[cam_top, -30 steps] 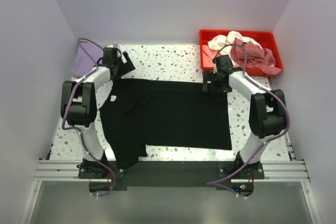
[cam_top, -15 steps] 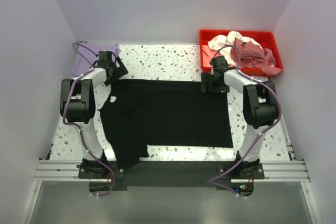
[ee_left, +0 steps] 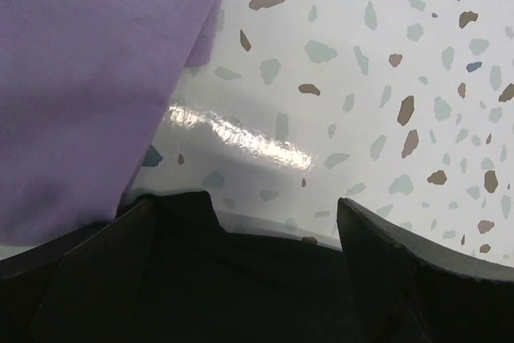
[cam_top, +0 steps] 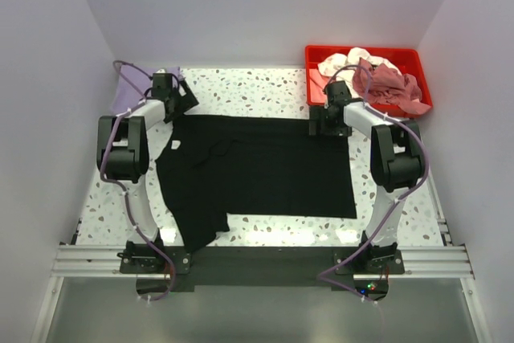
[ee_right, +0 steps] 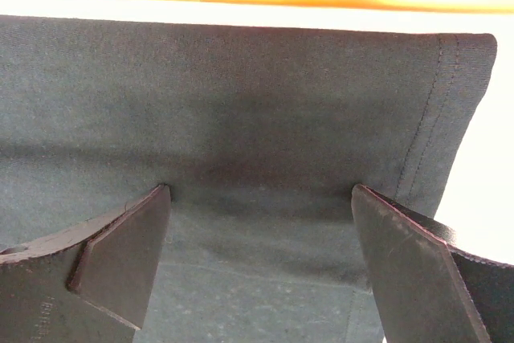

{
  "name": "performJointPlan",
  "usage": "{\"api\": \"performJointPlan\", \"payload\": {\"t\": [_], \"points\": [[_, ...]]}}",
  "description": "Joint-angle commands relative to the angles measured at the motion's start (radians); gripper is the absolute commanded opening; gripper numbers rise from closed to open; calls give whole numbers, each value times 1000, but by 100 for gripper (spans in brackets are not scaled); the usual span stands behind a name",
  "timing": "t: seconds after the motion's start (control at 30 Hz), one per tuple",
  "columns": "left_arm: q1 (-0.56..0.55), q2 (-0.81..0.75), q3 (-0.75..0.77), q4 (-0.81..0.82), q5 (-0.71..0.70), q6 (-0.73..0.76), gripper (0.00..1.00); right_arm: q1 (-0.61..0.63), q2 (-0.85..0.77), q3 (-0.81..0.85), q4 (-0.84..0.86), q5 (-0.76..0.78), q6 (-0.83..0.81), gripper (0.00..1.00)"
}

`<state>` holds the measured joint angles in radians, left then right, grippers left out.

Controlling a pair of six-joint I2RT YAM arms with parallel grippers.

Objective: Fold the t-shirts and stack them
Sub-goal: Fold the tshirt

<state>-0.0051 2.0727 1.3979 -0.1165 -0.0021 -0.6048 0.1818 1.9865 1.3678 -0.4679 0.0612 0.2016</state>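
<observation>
— While the black shirt [cam_top: 257,170] lies flat on the bench [cam_top: 241,90], where do your pincers sit?
— Your left pincer [cam_top: 178,104] at its far-left corner, right pincer [cam_top: 326,123] at its far-right; both gape wide over the far edge, gripping nothing.
— Its long axis?
— Left to right; you'd fold toward yourself, each arm on its nearer corner.

White-linked left arm [cam_top: 138,206], matching right arm [cam_top: 387,206], black joint housings, lavender cables [cam_top: 102,162], dark wedge-shaped gripper fingers [ee_right: 120,267]

Your overhead view: bright, even | left wrist: glare streak on bench [ee_left: 241,138] | right wrist: top strip overexposed, shadow on black t-shirt [ee_right: 241,182]
</observation>
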Motion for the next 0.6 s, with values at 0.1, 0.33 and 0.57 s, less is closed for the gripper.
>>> {"api": "performJointPlan", "payload": {"t": [0.1,0.33,0.57], "points": [[-12,-5,65,-80,5,34,100,-18,3,33,-27,-35,-7,99],[-56,-232,43,-175,-52,36,100,-15,-227,13,-64,-40,4,99],[-102,-615,-239,-252,-36,-38,100,-15,-498,-159,-63,-58,79,99]]}}
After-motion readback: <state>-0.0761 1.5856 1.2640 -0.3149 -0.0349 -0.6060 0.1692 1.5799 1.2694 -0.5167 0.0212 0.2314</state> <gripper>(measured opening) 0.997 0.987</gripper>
